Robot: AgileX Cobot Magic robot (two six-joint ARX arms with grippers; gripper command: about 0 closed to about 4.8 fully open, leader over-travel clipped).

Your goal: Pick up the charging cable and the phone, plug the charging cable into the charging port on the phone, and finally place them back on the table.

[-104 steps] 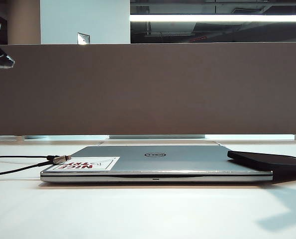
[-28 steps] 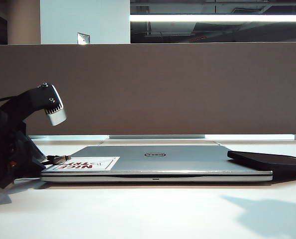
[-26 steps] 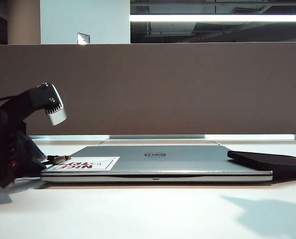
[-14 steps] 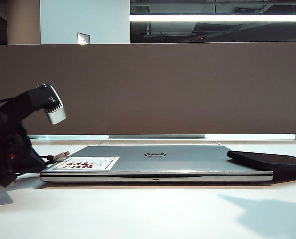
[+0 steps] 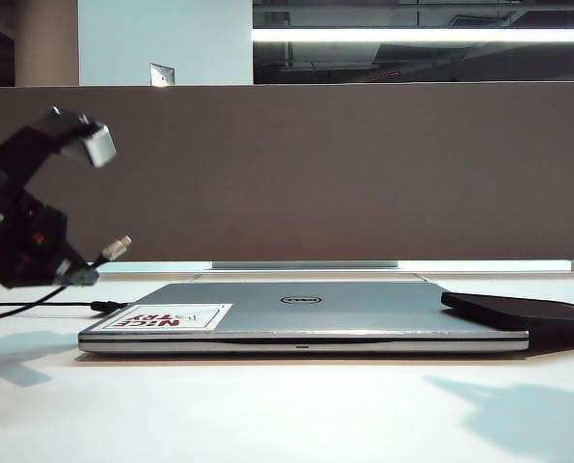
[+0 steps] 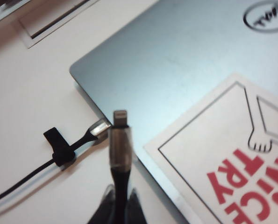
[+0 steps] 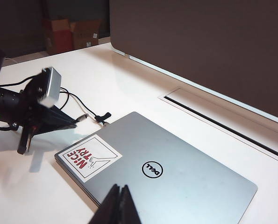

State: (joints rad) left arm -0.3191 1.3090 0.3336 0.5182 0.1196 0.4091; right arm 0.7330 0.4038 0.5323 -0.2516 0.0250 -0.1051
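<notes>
My left gripper (image 5: pixel 82 276) hangs above the table (image 5: pixel 267 415) at the far left, shut on the charging cable (image 5: pixel 36 305). The cable's silvery plug (image 5: pixel 120 244) sticks up and to the right from the fingers. In the left wrist view the left gripper (image 6: pixel 119 193) pinches the black cord just behind the plug (image 6: pixel 120 116). The phone (image 5: pixel 518 311) lies at the right, resting on the laptop's right edge. My right gripper (image 7: pixel 120 189) is shut and empty off the laptop's front right corner and is out of the exterior view. The charging port is too small to make out.
A closed silver Dell laptop (image 5: pixel 306 313) with a red-lettered sticker (image 5: pixel 166 316) fills the middle of the table. A second silvery cord end (image 6: pixel 99 127) and a black strap (image 6: pixel 59 147) lie by the laptop's corner. A grey-brown divider panel (image 5: pixel 315 174) stands behind.
The left gripper shut on the cable, then rose and rolled, lifting the plug off the laptop's corner. The phone and laptop have not moved.
</notes>
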